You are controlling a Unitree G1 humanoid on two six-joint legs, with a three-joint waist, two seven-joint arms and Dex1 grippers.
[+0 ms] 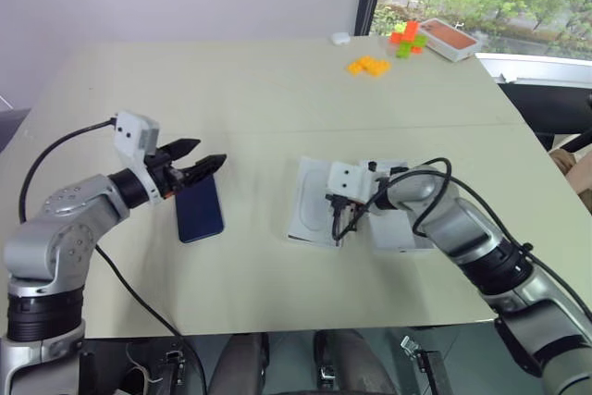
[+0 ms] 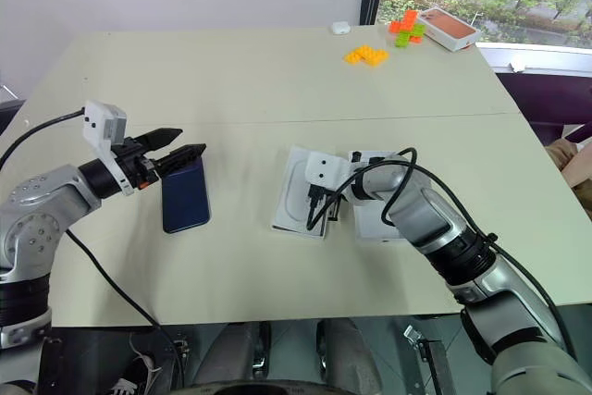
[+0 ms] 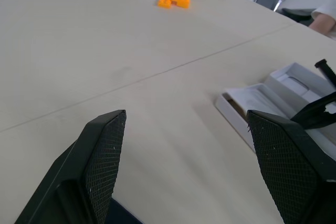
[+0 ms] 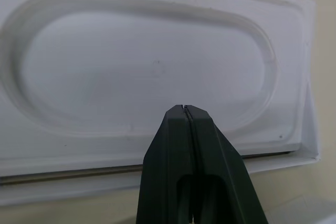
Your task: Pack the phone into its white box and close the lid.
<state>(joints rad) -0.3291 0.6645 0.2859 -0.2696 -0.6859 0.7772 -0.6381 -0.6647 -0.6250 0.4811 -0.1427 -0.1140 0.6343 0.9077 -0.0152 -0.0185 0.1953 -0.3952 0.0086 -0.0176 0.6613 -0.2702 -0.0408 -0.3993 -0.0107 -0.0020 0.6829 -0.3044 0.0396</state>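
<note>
1. Over the insert, the right gripper has its fingers pressed together, empty, tips just above the oval recess.
2. That insert lies on the box; the lid sits just beside, under the right arm.
3. Left gripper hovers spread wide, empty, over the phone's far end.
4. Phone lies flat on the table, well apart from the box.

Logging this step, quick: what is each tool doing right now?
Left tool: open, holding nothing, above the phone.
Right tool: closed, holding nothing, over the white insert.
</note>
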